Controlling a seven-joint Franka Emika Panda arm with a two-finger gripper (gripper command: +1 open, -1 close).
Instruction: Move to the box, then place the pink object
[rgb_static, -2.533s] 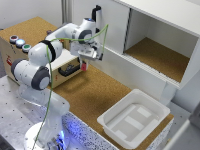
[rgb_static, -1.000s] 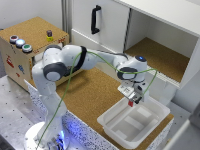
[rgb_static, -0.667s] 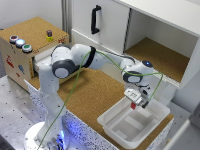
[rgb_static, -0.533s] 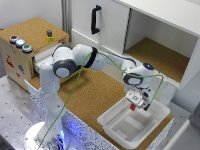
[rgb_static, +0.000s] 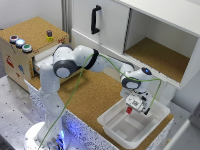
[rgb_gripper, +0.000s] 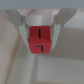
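The box (rgb_static: 159, 111) is a shallow white bin at the near right corner of the cork table. My gripper (rgb_static: 131, 109) hangs over its far left part, a little above the floor, shut on the pink object (rgb_static: 129, 109). In the wrist view the pink object (rgb_gripper: 40, 39) is a pink-red block with dark marks on its face, clamped between my two fingers (rgb_gripper: 22, 27), with the pale bin floor (rgb_gripper: 70, 55) blurred behind it.
A wooden box with coloured buttons (rgb_static: 21, 42) and a part-open drawer stands at the exterior view's left, with a small dark cube and a yellow one on top. White cabinets with an open cork-floored shelf (rgb_static: 155, 55) run along the back.
The arm has swung from the wooden box at the left across to the white bin and has sunk well down over it, the pink block still held.
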